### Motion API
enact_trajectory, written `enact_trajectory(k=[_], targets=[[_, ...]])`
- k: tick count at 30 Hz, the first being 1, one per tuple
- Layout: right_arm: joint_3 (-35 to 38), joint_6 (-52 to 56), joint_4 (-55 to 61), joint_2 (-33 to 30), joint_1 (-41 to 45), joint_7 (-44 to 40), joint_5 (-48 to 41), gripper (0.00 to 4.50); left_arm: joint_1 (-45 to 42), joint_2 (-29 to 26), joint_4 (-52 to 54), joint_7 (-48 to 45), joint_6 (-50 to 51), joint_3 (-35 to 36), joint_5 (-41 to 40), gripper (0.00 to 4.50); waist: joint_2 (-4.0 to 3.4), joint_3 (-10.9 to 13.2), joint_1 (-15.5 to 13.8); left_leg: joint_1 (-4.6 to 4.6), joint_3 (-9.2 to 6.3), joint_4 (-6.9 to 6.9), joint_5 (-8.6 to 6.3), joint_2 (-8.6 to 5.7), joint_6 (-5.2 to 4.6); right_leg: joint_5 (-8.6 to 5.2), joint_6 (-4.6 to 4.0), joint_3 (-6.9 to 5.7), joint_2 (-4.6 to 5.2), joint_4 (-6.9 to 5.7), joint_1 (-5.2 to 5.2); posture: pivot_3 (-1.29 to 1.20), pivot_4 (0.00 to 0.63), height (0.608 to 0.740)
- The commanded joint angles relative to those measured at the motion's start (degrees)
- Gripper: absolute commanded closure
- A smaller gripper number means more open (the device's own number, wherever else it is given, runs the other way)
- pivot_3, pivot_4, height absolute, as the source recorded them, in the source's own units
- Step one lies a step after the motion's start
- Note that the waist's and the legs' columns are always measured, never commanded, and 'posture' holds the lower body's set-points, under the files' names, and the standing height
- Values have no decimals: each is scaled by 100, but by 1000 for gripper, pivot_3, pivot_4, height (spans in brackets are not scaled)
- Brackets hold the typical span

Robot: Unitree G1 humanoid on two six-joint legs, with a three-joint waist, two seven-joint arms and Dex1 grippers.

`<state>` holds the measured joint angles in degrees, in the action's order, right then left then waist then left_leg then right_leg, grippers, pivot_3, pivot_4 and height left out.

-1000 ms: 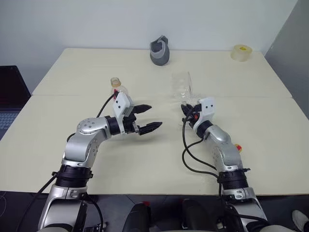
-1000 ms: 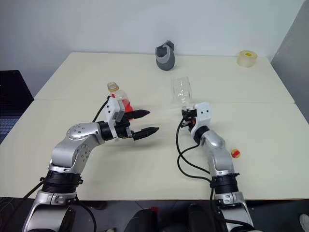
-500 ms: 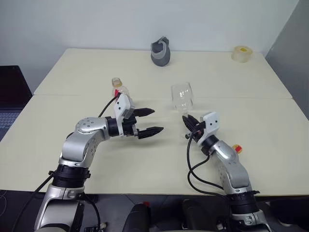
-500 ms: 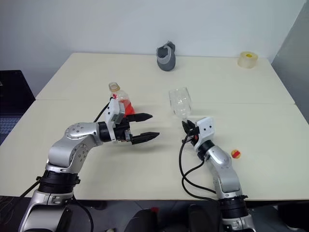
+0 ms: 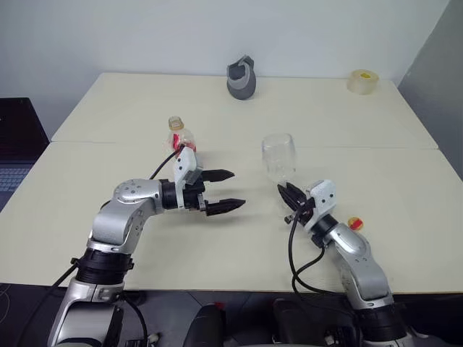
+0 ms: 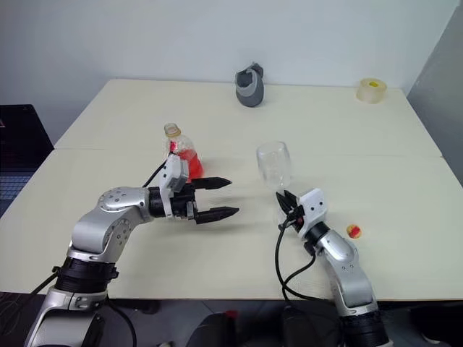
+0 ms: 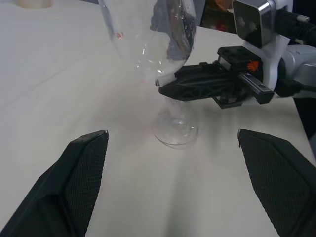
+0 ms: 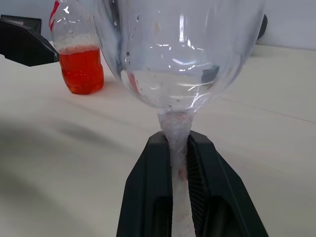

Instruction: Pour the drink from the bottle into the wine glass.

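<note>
A clear, colourless stemmed wine glass (image 5: 279,158) with a rounded bowl stands upright a little right of centre in the head views, its flat round foot (image 7: 176,129) resting on the cream tabletop (image 5: 217,253). The right gripper (image 5: 288,201), two black fingers on a white-and-silver wrist, reaches in from the lower right of the frame and is pinched on the glass's thin stem (image 8: 177,129); in the right wrist view the two fingers press against the stem from either side, just under the bowl.

The small clear plastic bottle (image 6: 181,149) with a narrow neck and red label strip stands upright left of centre, uncapped at its open mouth, with translucent red-orange drink (image 8: 82,69) filling its lower half. The left gripper (image 5: 226,190) hangs just in front of it, to its lower right in the frame, its black fingers spread wide and holding nothing, pointing toward the glass but well apart from it.

A small yellow-and-red cap (image 5: 354,223) lies on the table at right, just beside the right arm. A dark grey jug (image 5: 240,78) sits at the upper centre near the far edge, and a pale yellow tape roll (image 5: 362,79) sits at the upper right.
</note>
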<state>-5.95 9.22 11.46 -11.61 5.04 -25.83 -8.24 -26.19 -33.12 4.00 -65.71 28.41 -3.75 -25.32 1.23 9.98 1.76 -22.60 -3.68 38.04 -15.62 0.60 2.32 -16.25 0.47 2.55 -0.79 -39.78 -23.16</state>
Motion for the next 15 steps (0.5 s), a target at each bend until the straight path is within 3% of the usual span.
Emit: enact_trajectory(k=[1, 6, 15], targets=[[-62, 220, -157, -148, -192, -77, 28, 4345, 36, -129, 309, -194, 10, -48, -151, 0, 0, 0, 0, 1, -1, 0, 0, 0, 0, 0, 0, 0, 0, 0, 1, 0, 150, 740], [-26, 256, -227, -187, -82, -69, 7, 4345, 57, -156, 319, -241, -70, -96, -117, 0, 2, -1, 0, 2, 0, 0, 0, -1, 0, 0, 0, -1, -1, -1, 2, 0, 150, 740], [40, 375, -168, -283, -33, -141, -56, 1247, 46, -152, 306, -214, -182, -96, -40, 0, 0, 2, 3, -3, 4, -1, 0, 2, 0, -1, -2, 1, -2, -4, -7, 0, 150, 740]])
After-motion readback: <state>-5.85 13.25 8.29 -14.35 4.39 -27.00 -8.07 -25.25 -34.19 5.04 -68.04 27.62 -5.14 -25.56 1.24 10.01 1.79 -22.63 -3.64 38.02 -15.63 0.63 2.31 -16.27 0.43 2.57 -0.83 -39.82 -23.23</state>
